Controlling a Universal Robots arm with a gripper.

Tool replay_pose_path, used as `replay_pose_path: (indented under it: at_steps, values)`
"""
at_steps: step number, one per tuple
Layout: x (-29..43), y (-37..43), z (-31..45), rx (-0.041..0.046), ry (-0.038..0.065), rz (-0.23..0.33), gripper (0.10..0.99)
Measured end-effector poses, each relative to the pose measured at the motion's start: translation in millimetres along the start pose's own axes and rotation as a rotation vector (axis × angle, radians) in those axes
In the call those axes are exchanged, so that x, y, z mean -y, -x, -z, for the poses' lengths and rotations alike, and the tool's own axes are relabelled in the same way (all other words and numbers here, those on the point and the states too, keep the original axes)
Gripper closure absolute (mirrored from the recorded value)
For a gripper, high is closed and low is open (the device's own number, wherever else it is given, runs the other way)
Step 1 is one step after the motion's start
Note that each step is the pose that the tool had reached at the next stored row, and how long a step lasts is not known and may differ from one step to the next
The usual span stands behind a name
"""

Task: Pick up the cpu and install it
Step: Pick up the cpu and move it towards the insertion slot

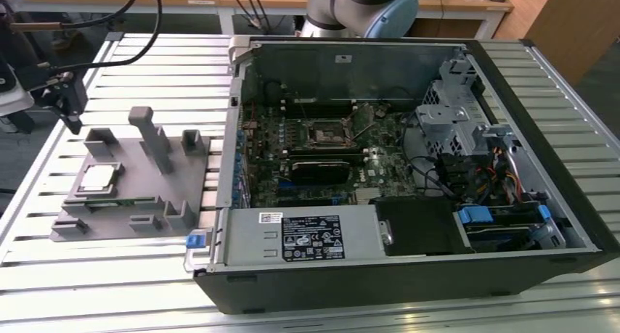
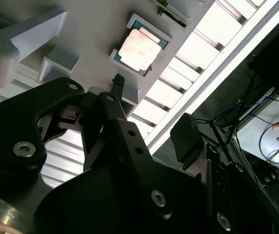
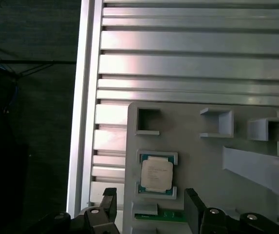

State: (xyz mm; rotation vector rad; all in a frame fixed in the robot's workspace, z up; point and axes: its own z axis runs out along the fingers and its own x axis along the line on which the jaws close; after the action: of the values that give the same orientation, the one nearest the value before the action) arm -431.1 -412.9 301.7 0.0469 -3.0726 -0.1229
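Note:
The cpu (image 1: pixel 100 177) is a small square chip with a silvery top. It lies flat in a recess of the grey holder (image 1: pixel 131 202) on the exterior view's left. In both wrist views the cpu (image 2: pixel 139 45) (image 3: pixel 156 175) rests in its framed seat, untouched. My black gripper (image 1: pixel 70 119) hangs above the holder's far left corner, a short way off the chip. The gripper (image 3: pixel 151 204) is open, with nothing between its two dark fingers (image 2: pixel 117 85). The black square socket (image 1: pixel 329 133) sits on the motherboard inside the open computer case (image 1: pixel 407 275).
The holder has upright pegs (image 1: pixel 145 130) and a green strip (image 3: pixel 163 214) beside the chip. It rests on a slatted aluminium table (image 1: pixel 116 275), whose edge (image 3: pixel 83 97) runs close to the holder. The case holds drive cages (image 1: pixel 455 122) and cables.

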Motion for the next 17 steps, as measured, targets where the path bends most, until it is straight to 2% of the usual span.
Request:
replay_pose_path:
  at_steps: [6, 17]
  values:
    - [2.1, 0.6, -10.4, 0.0039, 0.000, 0.000, 0.427]
    - [4.7, 2.0, -30.2, 0.0040, 0.003, 0.000, 0.427]
